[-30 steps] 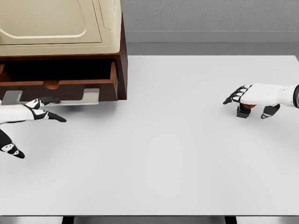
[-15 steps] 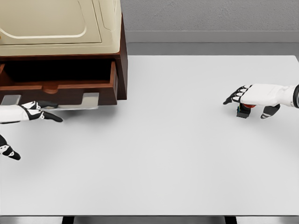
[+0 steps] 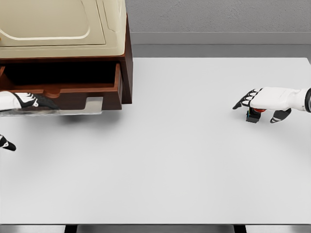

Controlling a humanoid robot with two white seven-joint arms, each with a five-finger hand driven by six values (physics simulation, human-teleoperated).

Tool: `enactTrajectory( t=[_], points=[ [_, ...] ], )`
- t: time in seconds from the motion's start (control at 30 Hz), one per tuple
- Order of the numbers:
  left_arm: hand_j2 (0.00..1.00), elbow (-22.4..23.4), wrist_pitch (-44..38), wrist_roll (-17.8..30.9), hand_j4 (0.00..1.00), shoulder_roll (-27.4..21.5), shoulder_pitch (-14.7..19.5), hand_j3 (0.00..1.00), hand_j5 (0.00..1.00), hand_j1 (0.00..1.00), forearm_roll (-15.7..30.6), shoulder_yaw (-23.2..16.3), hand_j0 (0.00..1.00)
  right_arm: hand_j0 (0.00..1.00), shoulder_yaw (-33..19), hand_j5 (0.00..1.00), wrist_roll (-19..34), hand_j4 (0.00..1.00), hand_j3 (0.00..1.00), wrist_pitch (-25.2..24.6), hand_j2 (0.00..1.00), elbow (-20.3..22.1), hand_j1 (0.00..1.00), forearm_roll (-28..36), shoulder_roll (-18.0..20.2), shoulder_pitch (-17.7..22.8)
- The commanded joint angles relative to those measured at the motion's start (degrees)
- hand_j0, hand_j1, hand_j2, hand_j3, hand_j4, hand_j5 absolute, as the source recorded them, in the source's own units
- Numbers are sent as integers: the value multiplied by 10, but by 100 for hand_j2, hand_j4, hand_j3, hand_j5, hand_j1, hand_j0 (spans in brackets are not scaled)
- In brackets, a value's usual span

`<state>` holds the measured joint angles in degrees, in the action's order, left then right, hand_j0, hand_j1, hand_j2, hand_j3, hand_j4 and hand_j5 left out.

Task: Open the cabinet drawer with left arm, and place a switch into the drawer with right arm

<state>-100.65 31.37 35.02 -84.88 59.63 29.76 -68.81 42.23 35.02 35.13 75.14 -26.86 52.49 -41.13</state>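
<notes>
Fingers (image 3: pixel 244 101) of the right hand (image 3: pixel 262 103) stretch out over the switch (image 3: pixel 252 116), a small dark block with a red part on top that sits on the white table (image 3: pixel 184 155) near its right edge; the thumb hangs on the near side of the block, but the hand is still open above it. The right arm runs off the picture's right edge.

At the far left, the left hand (image 3: pixel 22 101) lies against the front of the drawer (image 3: pixel 68 90), mostly cut by the picture's edge; whether its fingers grip anything cannot be told. 1 black-tipped finger (image 3: pixel 7 144) shows lower down, apart from the rest.

The drawer is pulled out of the brown cabinet (image 3: pixel 127 68), its dark inside open to view, with a grey handle plate (image 3: pixel 95 103) below its front. A cream appliance (image 3: pixel 63 24) sits on top of the cabinet. The switch is well apart from the drawer, across the table.
</notes>
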Motion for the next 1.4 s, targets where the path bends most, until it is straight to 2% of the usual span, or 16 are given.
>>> enactTrajectory(
  t=[0.0, 0.07, 0.13, 0.2, 0.33, 0.43, 0.6, 0.77, 0.83, 1.13, 1.37],
  points=[
    [100, -1, 0, 0, 100, -5, 0, 100, 100, 100, 16, 7, 100, 93, 0, 93, 0, 93, 93, -1, 93, 0, 93, 2, 1, 0],
    [100, -1, 5, 0, 100, -12, 4, 100, 100, 100, 30, 10, 100, 93, 0, 93, 0, 93, 93, -1, 93, 0, 93, 2, 1, 0],
    [100, -1, 8, 0, 100, -28, 12, 100, 100, 100, 64, 21, 100, 92, 0, 92, 0, 92, 92, -1, 92, 0, 92, 2, 1, 0],
    [100, 1, 15, 0, 100, -39, 25, 100, 100, 100, 100, 29, 100, 87, 0, 87, 0, 87, 87, -1, 87, 0, 87, 2, 1, 0],
    [100, 34, 8, 0, 100, -54, 25, 100, 100, 100, 123, 37, 100, 79, 0, 79, 0, 79, 79, -1, 79, 0, 79, 2, 1, 0],
    [100, 64, 15, 0, 100, -67, 26, 100, 100, 100, 118, 38, 100, 77, 0, 77, 0, 77, 77, -1, 77, 0, 77, 2, 0, 0],
    [100, 83, 14, 0, 100, -74, 26, 100, 100, 100, 115, 38, 100, 73, 0, 73, 0, 73, 73, -1, 73, 0, 73, 2, 0, 0],
    [100, 87, 15, 0, 100, -75, 26, 100, 100, 100, 113, 38, 100, 69, 0, 69, 0, 69, 69, -1, 69, 0, 69, 2, 0, 0],
    [100, 92, 16, 0, 100, -75, 26, 100, 100, 100, 113, 38, 100, 63, 0, 63, 0, 63, 63, -1, 63, 0, 63, 3, 0, 0],
    [100, 91, 16, 0, 100, -71, 26, 100, 100, 100, 110, 36, 100, 64, 0, 64, 0, 64, 64, -1, 64, -3, 64, 3, 0, -2],
    [100, 84, 16, 0, 100, -64, 26, 100, 100, 100, 103, 36, 100, 48, 0, 48, 0, 48, 48, -1, 48, -2, 48, 4, -1, -2]
  ],
)
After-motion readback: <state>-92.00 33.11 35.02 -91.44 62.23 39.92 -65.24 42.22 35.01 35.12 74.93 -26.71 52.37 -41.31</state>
